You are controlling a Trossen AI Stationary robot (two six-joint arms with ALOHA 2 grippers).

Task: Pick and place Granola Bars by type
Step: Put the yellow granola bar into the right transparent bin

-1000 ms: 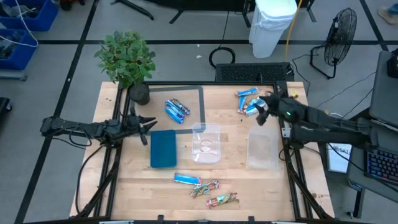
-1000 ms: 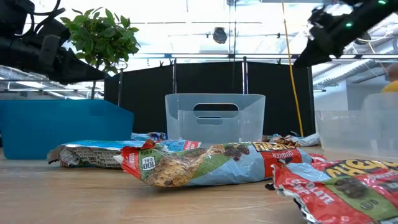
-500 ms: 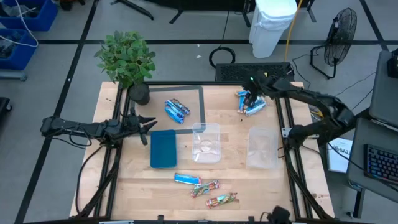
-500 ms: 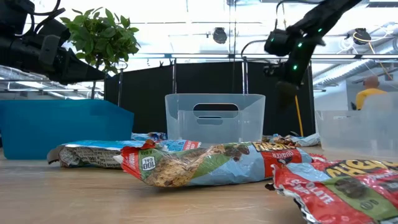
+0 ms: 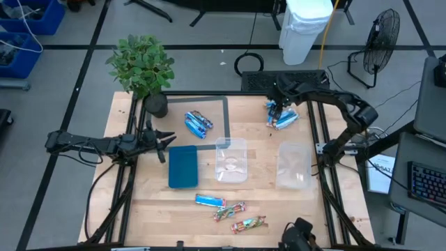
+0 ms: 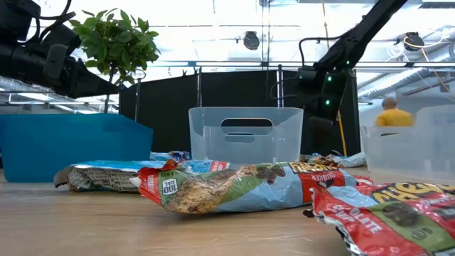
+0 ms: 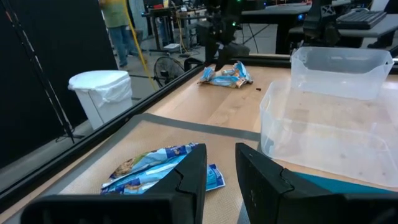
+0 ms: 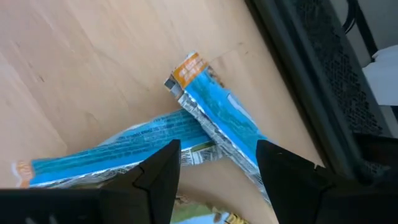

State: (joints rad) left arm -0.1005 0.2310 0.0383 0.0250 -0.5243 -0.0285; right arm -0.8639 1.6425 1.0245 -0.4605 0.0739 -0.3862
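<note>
Right wrist view: fingers point(image 8: 214, 165) spread wide above crossed light blue granola bars point(image 8: 211, 118) beside black frame rail; light, crinkly, slippery; best pinched mid-length.

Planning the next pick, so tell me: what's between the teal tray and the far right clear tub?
In the high view, one more clear tub sits between the teal tray and the right tub; the rest is bare wood.
</note>
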